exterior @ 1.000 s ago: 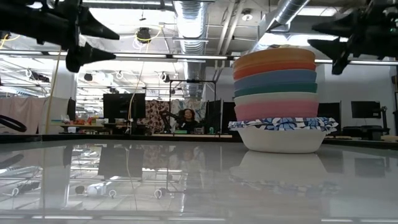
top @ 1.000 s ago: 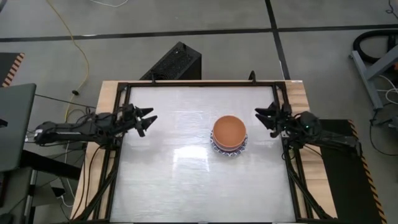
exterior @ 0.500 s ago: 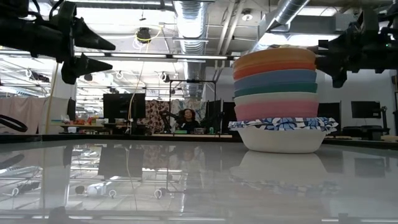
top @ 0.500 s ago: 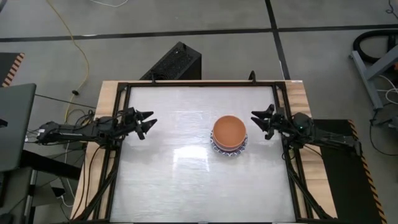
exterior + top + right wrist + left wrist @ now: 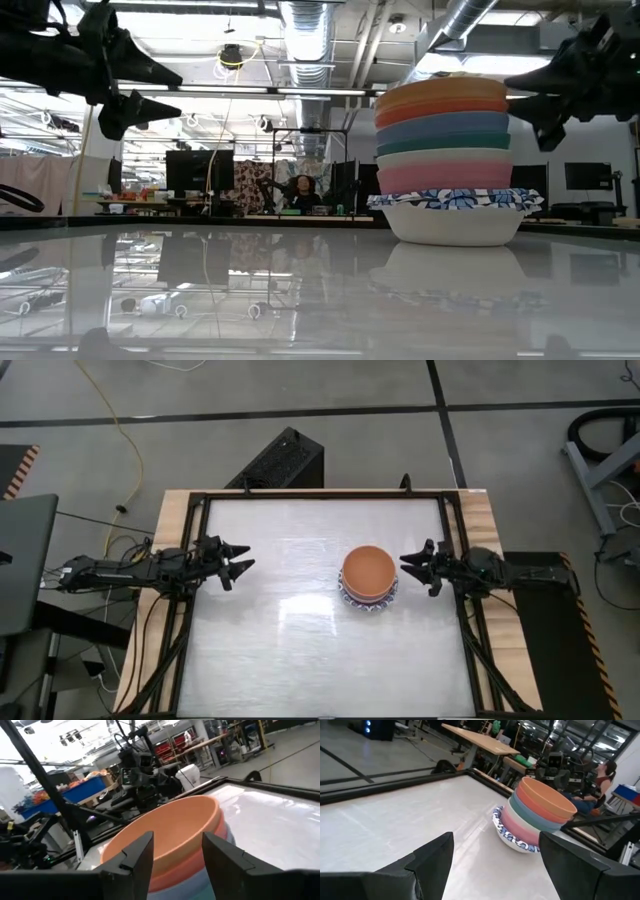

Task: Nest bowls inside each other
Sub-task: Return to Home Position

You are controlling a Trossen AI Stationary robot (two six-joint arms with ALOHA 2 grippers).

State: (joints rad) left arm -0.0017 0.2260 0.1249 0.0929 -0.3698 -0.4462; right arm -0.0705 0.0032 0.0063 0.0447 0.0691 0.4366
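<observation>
Nesting looks finished | we are holding left gripper (image 5: pixel 243 560) and right gripper (image 5: pixel 412 568) partly open, empty | flanking the bowl stack (image 5: pixel 368 574) right of centre, apart so nothing topples.

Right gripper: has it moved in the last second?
Yes. The right gripper shifted from beside the bowl stack's far side to level with its middle, slightly closer.

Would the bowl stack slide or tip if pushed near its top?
Likely it rocks first: the stack is tall, resting on one rounded patterned bowl. Pushed low, it would probably slide whole, since the table looks glossy. Left gripper and right gripper, both open, flank it.
</observation>
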